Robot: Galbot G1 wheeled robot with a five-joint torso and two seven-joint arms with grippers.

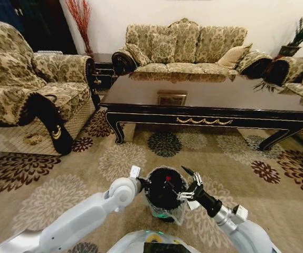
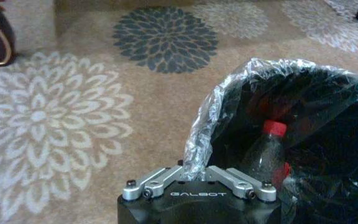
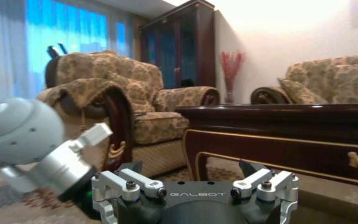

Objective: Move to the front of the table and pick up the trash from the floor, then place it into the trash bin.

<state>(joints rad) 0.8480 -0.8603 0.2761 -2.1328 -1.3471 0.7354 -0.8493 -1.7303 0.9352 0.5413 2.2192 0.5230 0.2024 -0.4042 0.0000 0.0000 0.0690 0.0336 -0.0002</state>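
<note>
Right claw (image 1: 186, 182) open, lower centre at bin (image 1: 164, 191) rim, bottle (image 2: 267, 151) inside; left claw (image 1: 142, 183) shut — drop step apparently done, remaining trash next.

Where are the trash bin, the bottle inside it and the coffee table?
trash bin (image 1: 162, 203): head view, dark side wall below the rim.
bottle (image 2: 274, 128): left wrist view, its red cap.
table (image 1: 225, 97): head view, bare glossy top.

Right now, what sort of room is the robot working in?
Most likely a home living room: a patterned sofa and armchair surround a long dark coffee table on flowered carpet, with a tall wooden cabinet by curtained windows.
</note>
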